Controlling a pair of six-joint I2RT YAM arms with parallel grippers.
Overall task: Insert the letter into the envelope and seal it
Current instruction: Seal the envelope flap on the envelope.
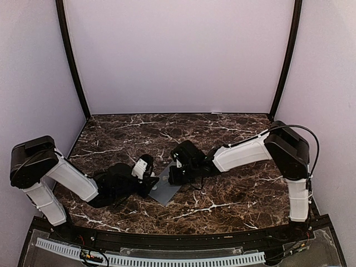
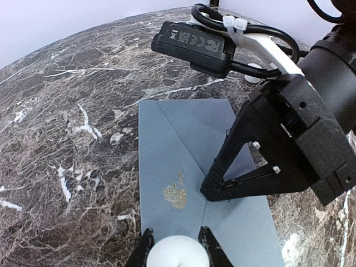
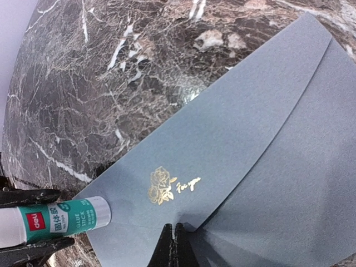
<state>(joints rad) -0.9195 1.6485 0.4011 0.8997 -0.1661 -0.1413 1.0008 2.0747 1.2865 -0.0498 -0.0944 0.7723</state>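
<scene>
Dark veined marble tabletop (image 1: 233,139) sits under pale lilac walls in the top view. At its lower centre lies the envelope (image 1: 166,191), with the left gripper (image 1: 149,181) and right gripper (image 1: 173,178) meeting over it. We see no letter anywhere, so we judge it is already inside.

From the left wrist, the flap (image 2: 183,139) looks folded down. The right gripper's closed tips press on it at centre right. At the bottom edge the left gripper clasps a glue stick (image 2: 175,253), whose body is cut off.

From the right wrist, a gold rose emblem (image 3: 161,186) shows on the flap, and the stick's capped end lies at lower left.

Sealing seems the step in hand. We cannot tell whether any glue is applied or has bonded.
</scene>
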